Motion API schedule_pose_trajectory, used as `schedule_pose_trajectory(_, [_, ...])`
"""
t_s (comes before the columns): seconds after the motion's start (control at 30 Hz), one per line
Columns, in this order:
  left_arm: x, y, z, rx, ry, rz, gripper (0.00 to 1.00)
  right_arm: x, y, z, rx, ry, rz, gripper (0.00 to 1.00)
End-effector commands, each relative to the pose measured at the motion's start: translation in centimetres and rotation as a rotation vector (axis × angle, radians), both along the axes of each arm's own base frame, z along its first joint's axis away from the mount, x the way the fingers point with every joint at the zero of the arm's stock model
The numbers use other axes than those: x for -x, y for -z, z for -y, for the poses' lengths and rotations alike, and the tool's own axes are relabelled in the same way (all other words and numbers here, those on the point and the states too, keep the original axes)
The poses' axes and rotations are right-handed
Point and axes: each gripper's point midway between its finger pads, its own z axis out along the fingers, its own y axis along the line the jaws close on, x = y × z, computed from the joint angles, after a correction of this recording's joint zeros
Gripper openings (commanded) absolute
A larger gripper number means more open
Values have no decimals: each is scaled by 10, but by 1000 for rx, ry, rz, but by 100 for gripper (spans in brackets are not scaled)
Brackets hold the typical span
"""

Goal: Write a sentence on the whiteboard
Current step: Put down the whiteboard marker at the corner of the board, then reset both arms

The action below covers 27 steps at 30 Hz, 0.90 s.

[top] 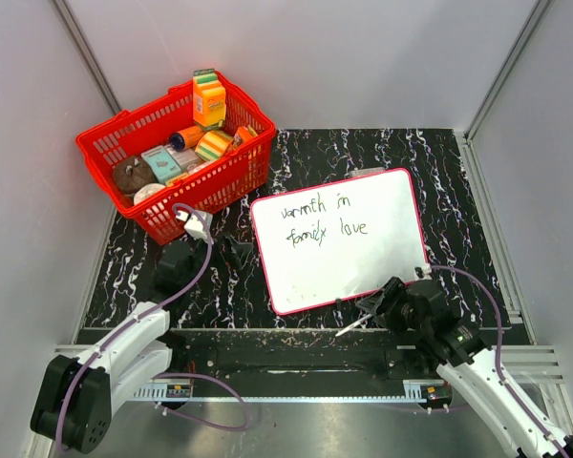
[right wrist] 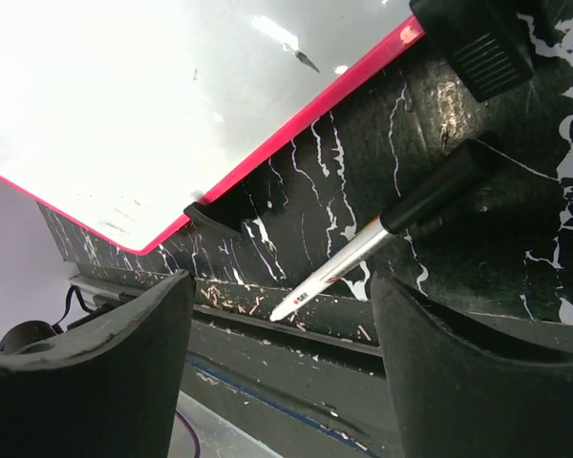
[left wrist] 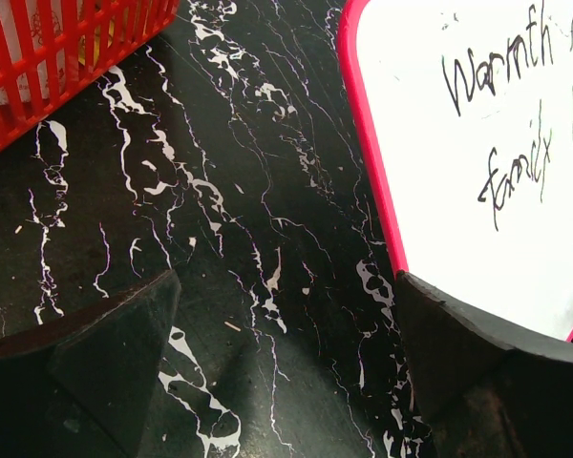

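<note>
Even overhead light is filling the top view, casting soft shadows. Glare is washing out the whiteboard [right wrist: 124, 114] in the right wrist view; near fingers [right wrist: 86, 372] are appearing blurred.

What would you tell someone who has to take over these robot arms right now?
Left gripper: open, empty, raised over the table beside the left edge of the whiteboard.
Right gripper: open, nothing held; the marker lies on the table between its fingers, by the board's near edge.
Board: flat on the table, near the red basket.
Done: the handwriting reads roughly "warmth in family love".
To do: probably no more writing; I'd just pull both arms back.
</note>
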Motion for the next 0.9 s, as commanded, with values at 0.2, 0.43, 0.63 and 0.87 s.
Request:
schedule_pose_trajectory(0.2, [-3, -9, 6, 2, 37, 47, 99, -23, -53, -1, -8, -1, 195, 100])
schedule_pose_trajectory(0.43, [1, -16, 8, 13, 57, 72, 99, -39, -72, 0, 36, -2, 280, 100])
schedule_pose_trajectory(0.63, [-2, -15, -4, 29, -36, 34, 99, -66, -90, 12, 163, 46, 366, 100])
schedule_pose_trajectory(0.87, [-11, -20, -39, 43, -275, -21, 99, -105, -128, 39, 362, 163, 477, 100])
